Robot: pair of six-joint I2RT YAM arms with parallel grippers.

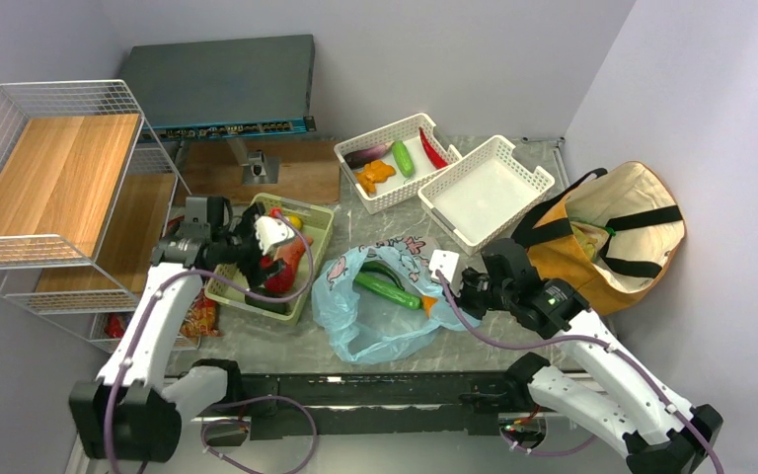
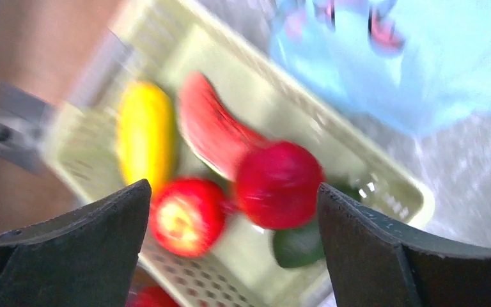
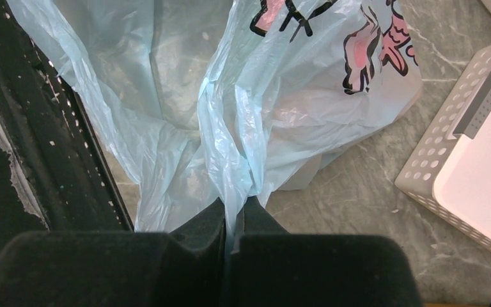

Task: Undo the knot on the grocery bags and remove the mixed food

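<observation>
Top external view has the thin light-blue plastic bag with cartoon print (image 1: 380, 321) lying mid-bench, mouth gaping, so I'd say the knot is already dealt with. A long green cucumber (image 1: 387, 289) and an orange carrot tip (image 1: 426, 303) sit inside it.

The right hand (image 3: 233, 211) is pinched tight on a bunched fold of that bag's film at its right edge.

The left hand (image 2: 232, 192) hangs over the pale green plastic basket (image 1: 318, 259) with its jaws wide apart and nothing in them. Below it, a bit blurry, are a yellow mango (image 2: 144, 134), a reddish sweet potato and a red apple (image 2: 278, 185).

So my guess is we're mid-unloading. The next move needs the left hand to cross to the bag mouth and take the cucumber across its width while the right keeps the film taut. The mustard-brown canvas tote (image 1: 622, 237) waits on the far right.
</observation>
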